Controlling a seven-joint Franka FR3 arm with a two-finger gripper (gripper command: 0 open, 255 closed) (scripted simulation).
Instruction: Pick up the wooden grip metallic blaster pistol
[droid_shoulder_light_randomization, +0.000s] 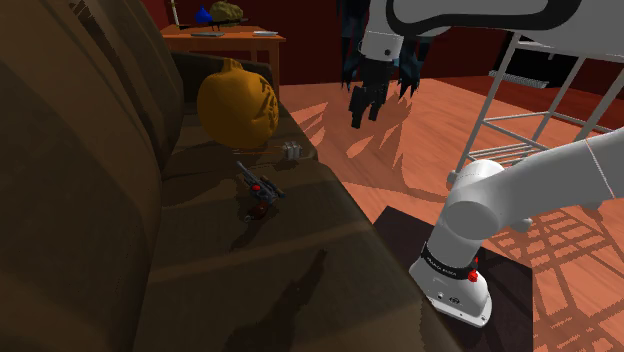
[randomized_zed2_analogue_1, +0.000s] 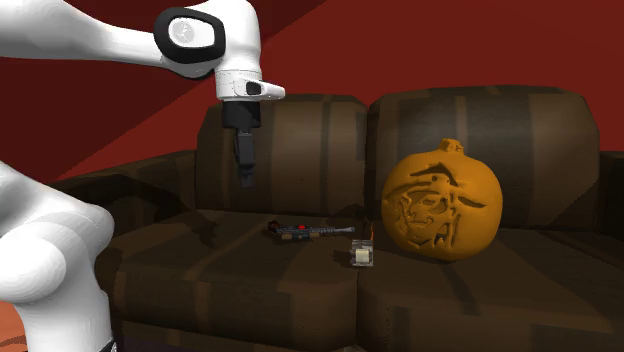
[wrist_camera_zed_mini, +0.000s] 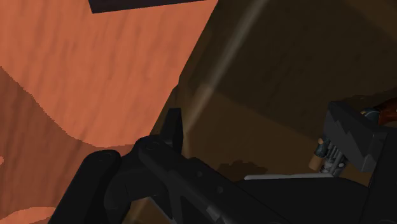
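While my gripper hung in the air with its fingers spread and nothing between them, the pistol lay flat on the sofa seat, well apart from it, near a small box and the pumpkin.

Dim overall. The sofa reads as near-black brown, its seams barely separable. The wood floor is the brightest ground, warm orange, crossed by hard-edged lattice shadows beside the white rack. The arm is clean white, no glare. A dark elongated shadow lies on the seat. The pumpkin is lit frontally, its carving shaded. Wrist view: a pale diagonal streak crosses the sofa, and the black claw loses detail against it. No blur, no edge distortion.
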